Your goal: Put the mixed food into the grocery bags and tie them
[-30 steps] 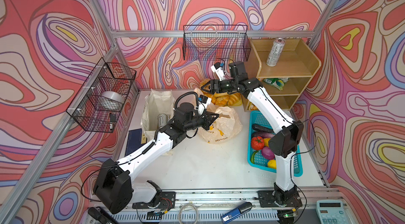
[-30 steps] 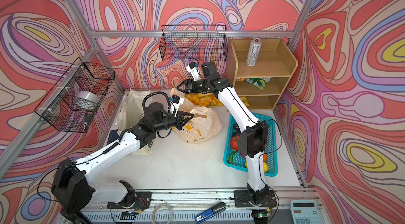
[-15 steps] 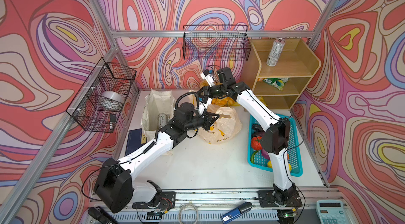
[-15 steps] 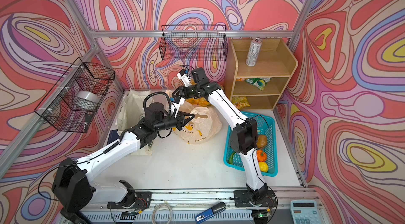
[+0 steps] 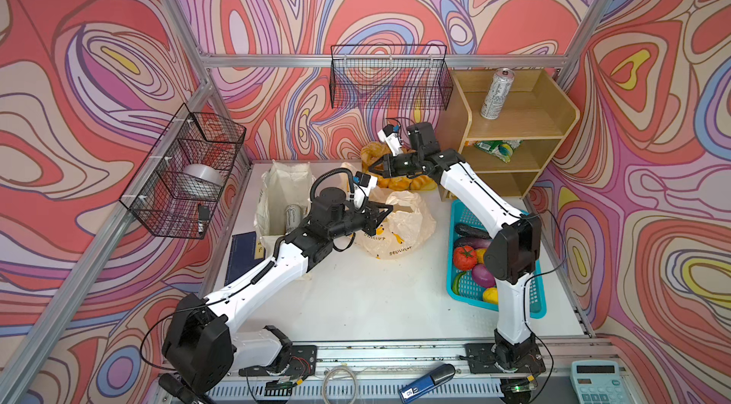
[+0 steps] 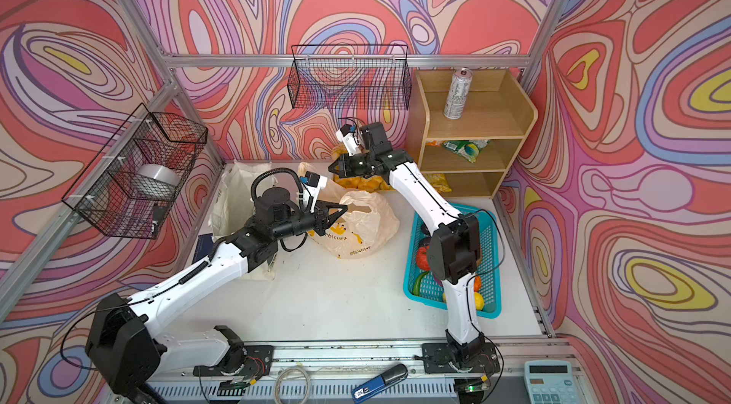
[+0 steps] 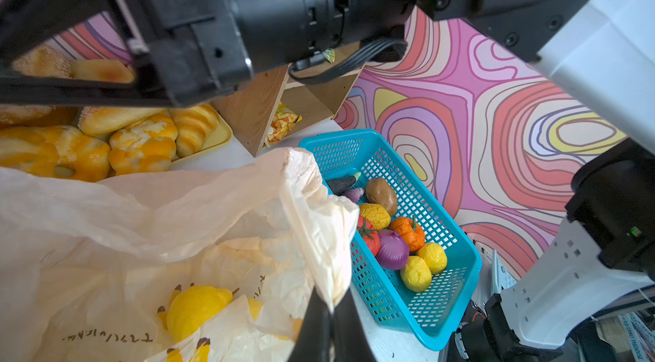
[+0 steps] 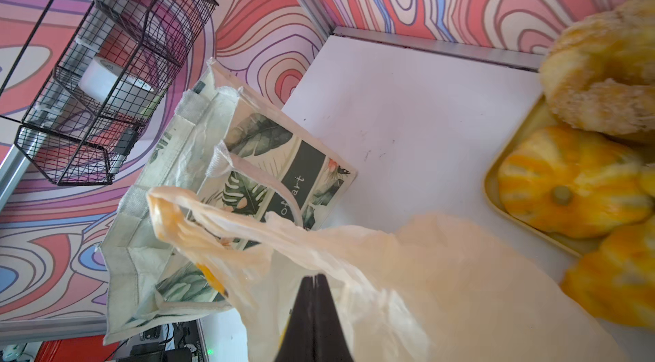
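The cream plastic bag (image 5: 399, 224) (image 6: 368, 224) with banana prints lies mid-table. My left gripper (image 5: 389, 209) (image 7: 331, 310) is shut on its near edge. My right gripper (image 5: 372, 173) (image 8: 313, 277) is shut and empty near the bag's far handle. The cloth tote (image 5: 277, 192) (image 8: 170, 151) stands at the left with a white can (image 5: 294, 216) inside. Another can (image 5: 496, 93) and a snack packet (image 5: 496, 149) sit on the shelf. Lemons (image 7: 416, 273) and a dark cucumber (image 5: 470, 230) lie in the teal basket (image 5: 534, 303).
A yellow tray of bread rolls (image 5: 399, 182) (image 7: 141, 144) sits at the back behind the plastic bag. The wooden shelf (image 5: 553, 125) stands back right. Wire baskets hang on the back wall (image 5: 389, 77) and the left wall (image 5: 186, 172).
My right gripper swung left from above the bread rolls down to the plastic bag's far handle and closed there. The left gripper kept its hold and barely moved.
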Controlling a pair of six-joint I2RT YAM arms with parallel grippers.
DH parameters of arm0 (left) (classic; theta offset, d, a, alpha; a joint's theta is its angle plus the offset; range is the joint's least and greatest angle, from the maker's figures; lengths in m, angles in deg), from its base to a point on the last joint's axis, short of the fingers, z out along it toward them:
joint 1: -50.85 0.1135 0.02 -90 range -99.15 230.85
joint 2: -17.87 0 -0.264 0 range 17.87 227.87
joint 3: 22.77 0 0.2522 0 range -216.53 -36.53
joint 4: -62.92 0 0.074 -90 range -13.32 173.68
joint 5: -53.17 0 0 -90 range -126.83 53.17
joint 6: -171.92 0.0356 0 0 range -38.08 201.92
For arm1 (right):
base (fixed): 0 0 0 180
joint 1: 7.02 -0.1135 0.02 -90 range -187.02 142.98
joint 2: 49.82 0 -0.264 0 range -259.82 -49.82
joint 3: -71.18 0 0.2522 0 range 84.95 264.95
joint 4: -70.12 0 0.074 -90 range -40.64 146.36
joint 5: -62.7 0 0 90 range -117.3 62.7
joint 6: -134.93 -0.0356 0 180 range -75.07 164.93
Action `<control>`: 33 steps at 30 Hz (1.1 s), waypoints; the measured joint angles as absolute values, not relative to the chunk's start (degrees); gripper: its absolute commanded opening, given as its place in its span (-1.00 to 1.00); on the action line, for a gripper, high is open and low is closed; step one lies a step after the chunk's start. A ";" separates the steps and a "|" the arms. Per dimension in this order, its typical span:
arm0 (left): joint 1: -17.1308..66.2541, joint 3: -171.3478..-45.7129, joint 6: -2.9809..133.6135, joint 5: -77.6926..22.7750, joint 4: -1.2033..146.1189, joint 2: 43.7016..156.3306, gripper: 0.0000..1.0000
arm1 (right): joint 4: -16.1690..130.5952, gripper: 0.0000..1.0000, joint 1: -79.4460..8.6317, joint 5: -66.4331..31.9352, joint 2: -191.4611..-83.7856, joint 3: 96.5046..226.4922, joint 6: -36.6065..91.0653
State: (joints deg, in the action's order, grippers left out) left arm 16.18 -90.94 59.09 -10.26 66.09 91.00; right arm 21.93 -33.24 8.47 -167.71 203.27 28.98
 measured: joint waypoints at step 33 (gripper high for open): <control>16.18 -88.41 57.63 -1.76 62.70 92.85 -1.00 | 25.84 -0.63 -38.44 15.07 -178.77 217.39 36.42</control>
